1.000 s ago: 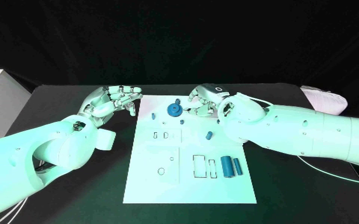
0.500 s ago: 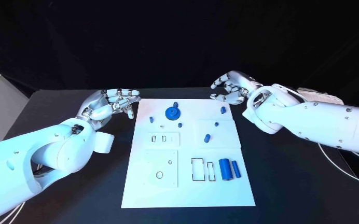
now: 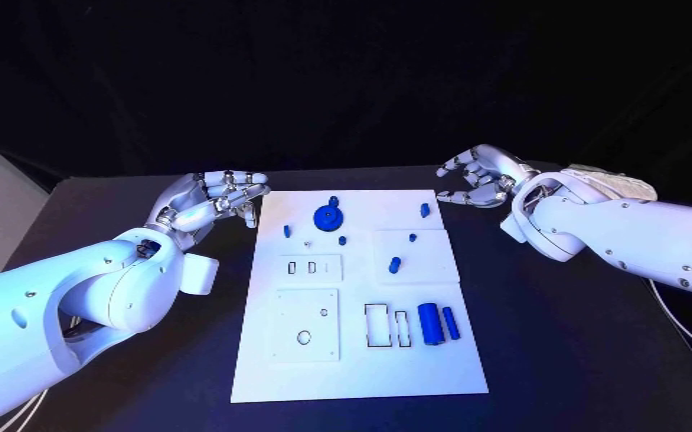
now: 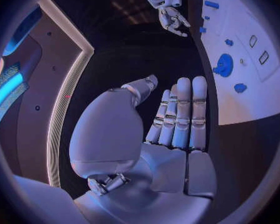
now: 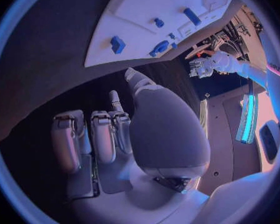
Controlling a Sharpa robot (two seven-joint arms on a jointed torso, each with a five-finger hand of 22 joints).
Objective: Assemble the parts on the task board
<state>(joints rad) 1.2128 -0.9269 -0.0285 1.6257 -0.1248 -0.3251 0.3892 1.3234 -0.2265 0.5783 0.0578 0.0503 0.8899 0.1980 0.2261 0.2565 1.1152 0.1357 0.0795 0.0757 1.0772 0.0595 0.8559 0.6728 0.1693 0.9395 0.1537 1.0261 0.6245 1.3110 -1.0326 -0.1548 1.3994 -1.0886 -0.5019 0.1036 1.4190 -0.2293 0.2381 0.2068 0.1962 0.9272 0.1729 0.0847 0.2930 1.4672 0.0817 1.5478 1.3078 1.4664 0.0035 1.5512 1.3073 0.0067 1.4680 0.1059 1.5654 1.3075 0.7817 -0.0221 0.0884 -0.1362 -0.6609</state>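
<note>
Task board [image 3: 361, 352] flat at centre of black table [image 3: 577, 352]. Blue round gear-like part [image 3: 330, 219] near board's far edge; 2 blue cylinders [image 3: 430, 322] side by side near right edge, beside rectangular slots. Small blue pegs scattered across far half. Left hand [image 3: 219, 197] just off board's far-left corner — fingers partly curled, together, holding nothing. Right hand [image 3: 479, 178] off far-right corner — fingers curled, apart, empty.

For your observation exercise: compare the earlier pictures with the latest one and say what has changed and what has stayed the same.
The right robot hand has drawn back from over the board's far edge, beside the blue wheel, to the table right of the board, holding nothing. The left robot hand stays at the board's left corner, and the blue pieces lie as before.
</note>
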